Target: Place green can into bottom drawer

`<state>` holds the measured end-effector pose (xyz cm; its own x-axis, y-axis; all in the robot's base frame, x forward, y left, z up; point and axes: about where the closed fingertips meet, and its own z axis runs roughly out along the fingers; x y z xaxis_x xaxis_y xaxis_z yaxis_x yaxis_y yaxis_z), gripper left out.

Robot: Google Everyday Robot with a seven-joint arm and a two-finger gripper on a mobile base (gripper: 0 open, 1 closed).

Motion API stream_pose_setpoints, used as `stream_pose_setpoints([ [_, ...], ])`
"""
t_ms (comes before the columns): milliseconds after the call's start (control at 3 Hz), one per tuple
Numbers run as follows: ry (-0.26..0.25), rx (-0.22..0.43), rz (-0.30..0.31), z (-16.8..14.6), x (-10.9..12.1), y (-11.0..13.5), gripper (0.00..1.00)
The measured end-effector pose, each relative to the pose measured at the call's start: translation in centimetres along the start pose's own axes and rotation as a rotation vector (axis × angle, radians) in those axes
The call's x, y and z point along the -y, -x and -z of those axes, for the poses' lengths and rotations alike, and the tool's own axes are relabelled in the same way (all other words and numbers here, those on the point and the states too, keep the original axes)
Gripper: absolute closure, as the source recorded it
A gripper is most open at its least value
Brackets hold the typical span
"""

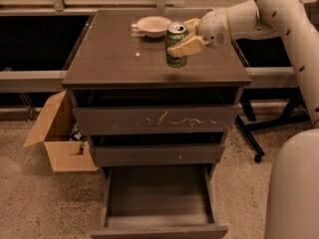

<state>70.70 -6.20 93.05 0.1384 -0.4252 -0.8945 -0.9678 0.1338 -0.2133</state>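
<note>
1. The robot arm [271, 15] reaches in from the far right, over the right edge of the cabinet top. Its pale base [294, 188] fills the near right corner.
2. The cabinet [124, 56] stands at centre and has three drawers. The top drawer [154, 119] has a scratched front and is closed. The middle drawer [157, 154] is also closed.
3. The bottom drawer [158, 195] is pulled out toward the near side, and its box-like interior is exposed.
4. A cardboard box [57, 141] sits on the floor just left of the cabinet with its flaps up.
5. A shallow white bowl [153, 25] rests on the far part of the cabinet top, just left of the can.
6. The gripper [180, 37] is over the far right part of the cabinet top. Its fingers [188, 46] are clamped on the can, one across the near side and the other behind the far side near the rim.
7. The green can [174, 36] stands upright in that grasp, well above the open drawer. Its base is clear of the top.
</note>
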Motion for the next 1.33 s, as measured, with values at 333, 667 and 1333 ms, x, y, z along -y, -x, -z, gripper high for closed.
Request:
stream_pose_setpoints([
  [333,0.04,-0.008,-0.02,-0.5,-2.0,-1.0,1.0],
  [667,0.059,0.011,-0.024,-0.5,-5.4,-1.1,1.0],
  [1333,0.079,0.017,-0.074,-1.9,-14.7,-5.8,1.0],
])
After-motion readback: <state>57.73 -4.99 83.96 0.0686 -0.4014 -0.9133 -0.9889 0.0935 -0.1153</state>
